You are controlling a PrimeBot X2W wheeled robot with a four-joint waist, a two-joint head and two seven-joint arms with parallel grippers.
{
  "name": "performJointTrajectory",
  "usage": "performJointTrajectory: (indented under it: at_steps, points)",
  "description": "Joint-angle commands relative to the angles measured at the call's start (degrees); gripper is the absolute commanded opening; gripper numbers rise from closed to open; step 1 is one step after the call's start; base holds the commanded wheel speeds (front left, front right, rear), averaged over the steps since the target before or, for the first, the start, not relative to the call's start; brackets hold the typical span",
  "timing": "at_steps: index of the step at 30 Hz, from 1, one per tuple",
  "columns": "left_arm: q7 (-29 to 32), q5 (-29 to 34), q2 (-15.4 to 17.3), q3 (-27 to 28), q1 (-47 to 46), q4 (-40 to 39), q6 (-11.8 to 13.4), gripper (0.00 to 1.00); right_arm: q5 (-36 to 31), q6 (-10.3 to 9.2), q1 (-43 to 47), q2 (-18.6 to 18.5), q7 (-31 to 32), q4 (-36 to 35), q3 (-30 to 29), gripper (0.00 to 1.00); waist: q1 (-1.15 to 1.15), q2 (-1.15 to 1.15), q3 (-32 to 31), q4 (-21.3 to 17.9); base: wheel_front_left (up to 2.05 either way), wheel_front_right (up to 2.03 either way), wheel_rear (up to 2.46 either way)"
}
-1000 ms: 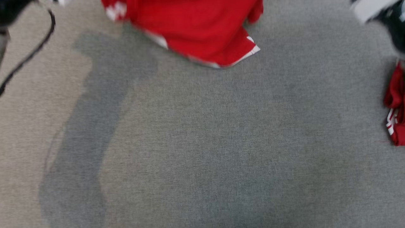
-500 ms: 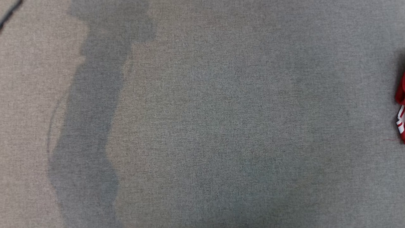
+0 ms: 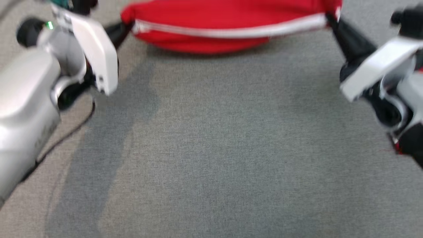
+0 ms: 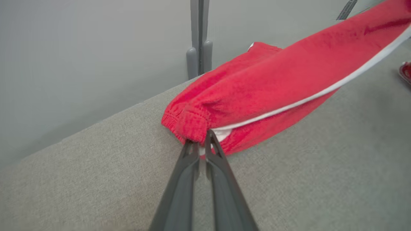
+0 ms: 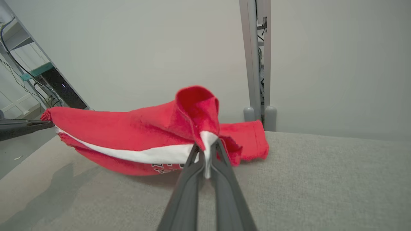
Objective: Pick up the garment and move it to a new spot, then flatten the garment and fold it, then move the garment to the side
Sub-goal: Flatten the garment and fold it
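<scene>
The garment (image 3: 231, 15) is red with a white stripe and hangs stretched between my two grippers over the far part of the grey table (image 3: 214, 148), its belly sagging to the cloth. My left gripper (image 3: 127, 23) is shut on its left end. In the left wrist view the left gripper (image 4: 200, 144) pinches a gathered elastic corner of the garment (image 4: 273, 83). My right gripper (image 3: 328, 16) is shut on the right end. In the right wrist view the right gripper (image 5: 207, 150) clamps the white stripe of the garment (image 5: 128, 134), and a red flap stands up above the tips.
A grey wall and an upright post (image 5: 257, 64) stand just behind the table's far edge. Another red piece (image 3: 396, 147) lies at the right edge, partly behind my right arm. A black cable (image 3: 66, 132) trails along the left side. Shelving (image 5: 41, 80) stands far left.
The head camera has swung, so the whole picture has shifted. Both arms have come into view, and the garment that hung slack at the top a second ago is now pulled out long between them.
</scene>
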Motion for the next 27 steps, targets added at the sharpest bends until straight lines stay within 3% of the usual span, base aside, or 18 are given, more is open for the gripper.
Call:
performJointTrajectory:
  at_steps: [1, 14, 22, 27]
  points:
    - [0.0, -1.4, 1.0, -0.8, 2.3, -1.4, 0.1, 0.00, 0.7, -0.01, 2.0, -1.0, -0.4, -0.7, 0.9, 0.00, 0.00, 0.00, -3.1, -0.5, 0.00, 0.00, 0.00]
    - [7.1, -12.4, 9.8, -8.1, 21.5, -16.8, 0.4, 0.00, 7.4, -0.02, 23.8, -10.3, 2.4, -9.0, 6.7, 0.00, 0.00, 0.00, -17.2, -0.1, 0.00, 0.00, 0.00]
    - [11.6, -15.3, 14.7, -9.5, 28.4, -31.6, 2.6, 0.00, 10.0, -0.02, 34.4, -17.0, 3.0, -16.9, 3.2, 0.00, 0.00, 0.00, -18.7, -0.1, 0.00, 0.00, 0.00]
    - [13.2, -16.1, 17.8, -9.3, 28.5, -37.6, 5.0, 0.00, 9.6, -0.02, 37.1, -18.3, 4.8, -20.1, 0.2, 0.00, 0.00, 0.00, -17.4, -0.2, 0.00, 0.00, 0.00]
